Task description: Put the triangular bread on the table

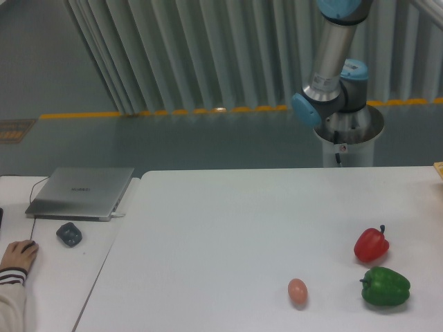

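Resting at the far left, a person's hand (17, 254) covers a mouse on the side desk (62, 277); beyond it lie a small dark object (69, 234) and a closed laptop (82, 191); the table (228, 228) spreads rightward, carrying a pinkish egg (297, 291), then a red pepper (371, 244) with a green pepper (385, 287) just in front of it; the robot arm (332, 62) rises behind the far edge and leaves the top of view, so its gripper is out of sight; a sliver of orange, possibly the triangular bread (439, 171), shows at the right edge, too cropped to tell.
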